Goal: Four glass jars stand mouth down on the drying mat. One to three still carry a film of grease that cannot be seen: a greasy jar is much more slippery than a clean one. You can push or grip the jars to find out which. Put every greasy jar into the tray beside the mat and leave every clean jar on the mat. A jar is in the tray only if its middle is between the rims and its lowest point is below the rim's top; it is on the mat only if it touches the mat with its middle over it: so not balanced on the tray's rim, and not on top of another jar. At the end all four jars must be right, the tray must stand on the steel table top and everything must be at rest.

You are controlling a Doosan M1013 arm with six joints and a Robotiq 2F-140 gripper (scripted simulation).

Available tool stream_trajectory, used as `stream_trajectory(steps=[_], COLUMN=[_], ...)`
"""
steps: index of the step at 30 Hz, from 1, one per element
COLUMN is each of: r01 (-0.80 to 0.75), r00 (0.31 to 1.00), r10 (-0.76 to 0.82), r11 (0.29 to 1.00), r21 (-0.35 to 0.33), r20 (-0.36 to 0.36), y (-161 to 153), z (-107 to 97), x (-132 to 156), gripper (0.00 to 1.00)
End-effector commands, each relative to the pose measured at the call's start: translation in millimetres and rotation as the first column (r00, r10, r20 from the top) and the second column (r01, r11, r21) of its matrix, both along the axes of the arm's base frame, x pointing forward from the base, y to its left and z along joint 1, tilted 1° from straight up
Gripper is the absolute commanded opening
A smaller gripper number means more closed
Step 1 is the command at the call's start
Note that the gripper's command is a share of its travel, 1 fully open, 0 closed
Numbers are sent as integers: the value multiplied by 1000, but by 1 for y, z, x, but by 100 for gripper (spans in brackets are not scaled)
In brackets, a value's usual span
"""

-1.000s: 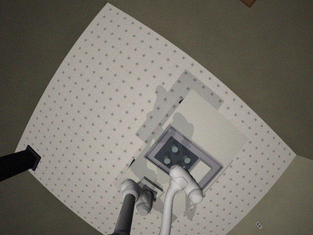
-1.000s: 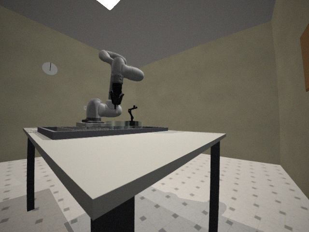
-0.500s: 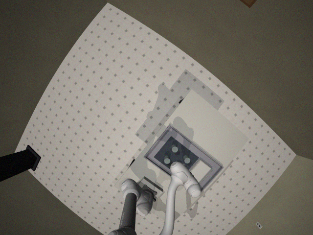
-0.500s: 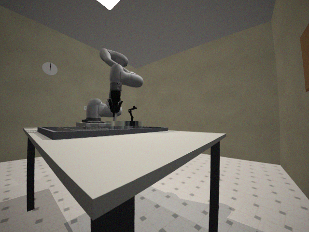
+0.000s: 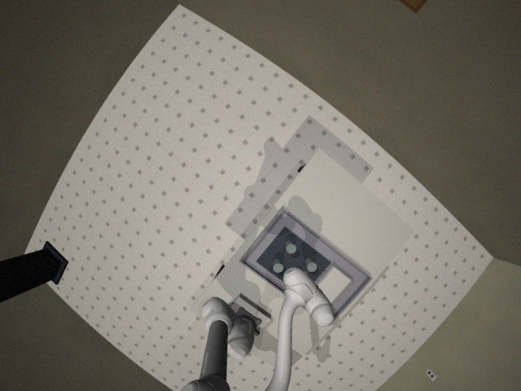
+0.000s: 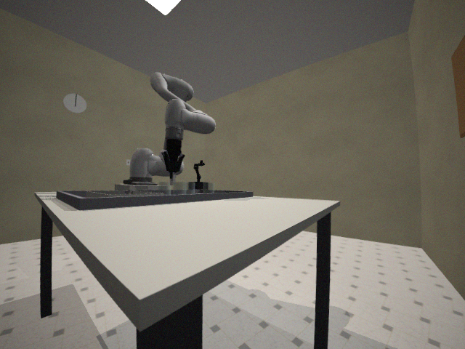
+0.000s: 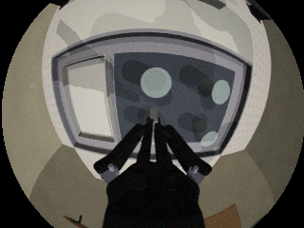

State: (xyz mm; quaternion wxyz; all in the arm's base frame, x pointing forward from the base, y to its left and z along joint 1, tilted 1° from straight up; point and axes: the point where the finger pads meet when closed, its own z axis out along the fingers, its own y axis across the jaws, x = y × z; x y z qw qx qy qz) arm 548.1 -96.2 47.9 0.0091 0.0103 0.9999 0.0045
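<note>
Three glass jars [image 5: 291,248] [image 5: 278,266] [image 5: 311,266] stand mouth down on the dark drying mat [image 5: 269,251]. In the wrist view they show as pale discs [image 7: 156,82] [image 7: 220,91] [image 7: 209,139] on the mat [image 7: 127,64]. I see no fourth jar; the spot under my wrist and fingers is hidden. My gripper [image 7: 153,112] [image 6: 171,173] is shut with nothing between the fingers. It points straight down over the mat's near part, its tips just above jar height. The tray [image 5: 357,279] [image 7: 66,97] lies beside the mat, and I see no jar in it.
Mat and tray sit around the middle of the steel table [image 5: 357,210] [image 6: 187,233]. From the side the jars [image 6: 182,186] form a low row behind the dark rim [image 6: 150,198]. The arm's base [image 5: 229,323] stands on the table. A small black stand [image 6: 197,171] rises behind the jars.
</note>
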Motion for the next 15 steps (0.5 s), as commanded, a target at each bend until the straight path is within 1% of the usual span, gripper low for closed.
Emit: stream_trajectory(steps=[1, 15], r01=[0, 0], r00=[1000, 1000], r10=[0, 0], r11=[1000, 1000], r21=[0, 0], r20=[0, 0], y=[0, 0], z=[0, 0], x=[0, 2], gripper=[0, 0])
